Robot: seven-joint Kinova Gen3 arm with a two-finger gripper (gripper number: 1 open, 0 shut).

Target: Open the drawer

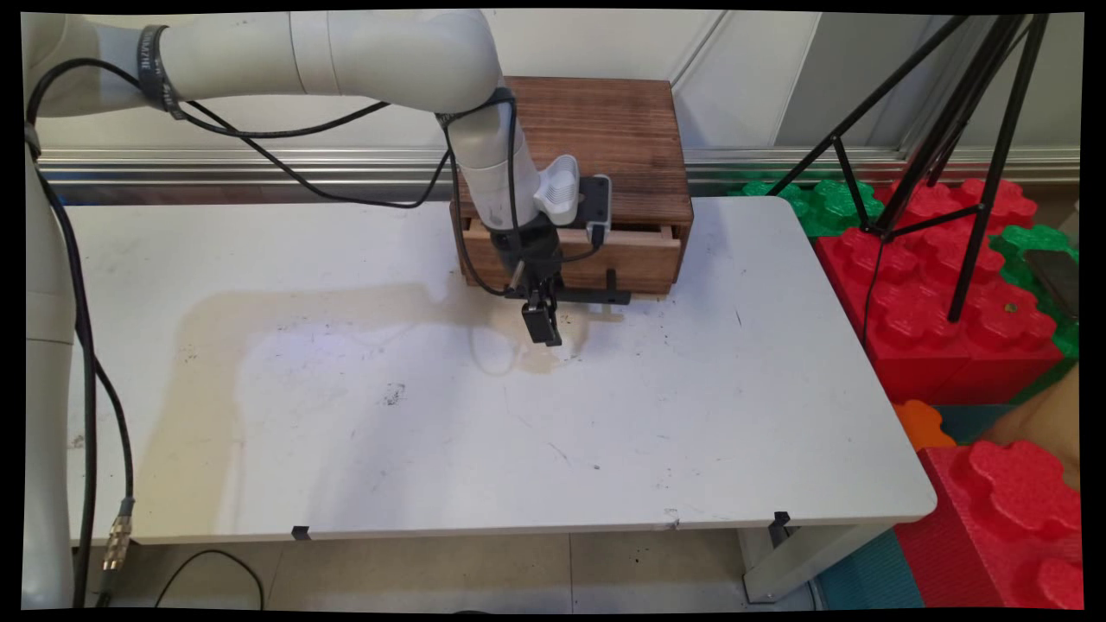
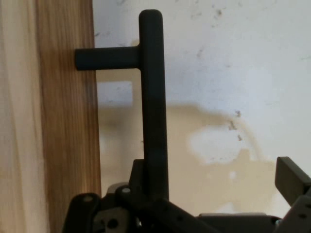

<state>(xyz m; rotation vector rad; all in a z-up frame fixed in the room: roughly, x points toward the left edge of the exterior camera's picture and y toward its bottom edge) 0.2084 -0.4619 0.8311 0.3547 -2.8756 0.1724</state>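
Note:
A dark wooden box point(image 1: 605, 130) stands at the back middle of the white table point(image 1: 432, 432). Its drawer point(image 1: 644, 259) sits a little way out, showing a pale top edge. A black bar handle point(image 1: 596, 296) runs across the drawer front. My gripper point(image 1: 542, 326) points down at the handle's left end. In the hand view the handle point(image 2: 153, 97) rises between the gripper's point(image 2: 214, 175) fingers, close against the left one, while the right finger point(image 2: 291, 178) stands far off. The gripper is open. The drawer front point(image 2: 68, 145) fills the hand view's left side.
A yellowish stain point(image 1: 536, 354) marks the table under the gripper. Red and green foam blocks point(image 1: 959, 302) and a black tripod point(image 1: 968, 173) stand beyond the table's right edge. Black cables point(image 1: 86, 345) hang along the arm at left.

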